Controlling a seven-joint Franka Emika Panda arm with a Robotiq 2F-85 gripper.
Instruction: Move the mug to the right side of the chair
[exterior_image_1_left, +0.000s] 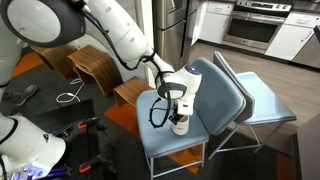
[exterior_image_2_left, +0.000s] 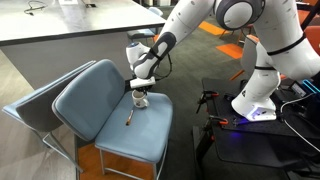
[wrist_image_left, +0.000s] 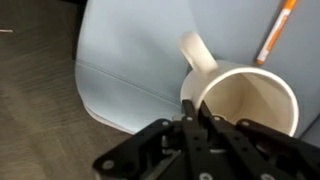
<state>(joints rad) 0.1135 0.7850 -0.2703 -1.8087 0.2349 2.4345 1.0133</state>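
Note:
A white mug (wrist_image_left: 245, 100) with its handle pointing away stands on the seat of a light blue chair (wrist_image_left: 130, 60). It also shows in both exterior views (exterior_image_1_left: 179, 124) (exterior_image_2_left: 141, 99), near the seat's edge. My gripper (wrist_image_left: 198, 120) comes down from above, and its fingers are pinched on the mug's near rim. In both exterior views the gripper (exterior_image_1_left: 177, 103) (exterior_image_2_left: 140, 86) sits directly over the mug. An orange pen (wrist_image_left: 277, 32) lies on the seat beside the mug (exterior_image_2_left: 130, 117).
A second blue chair (exterior_image_1_left: 265, 100) (exterior_image_2_left: 30, 105) stands close behind the first chair (exterior_image_1_left: 215, 85) (exterior_image_2_left: 100, 100). Wooden stools (exterior_image_1_left: 95, 65) stand nearby. A grey counter (exterior_image_2_left: 70, 30) is at the back. My base and cables (exterior_image_2_left: 250, 110) are on a black table beside the chair.

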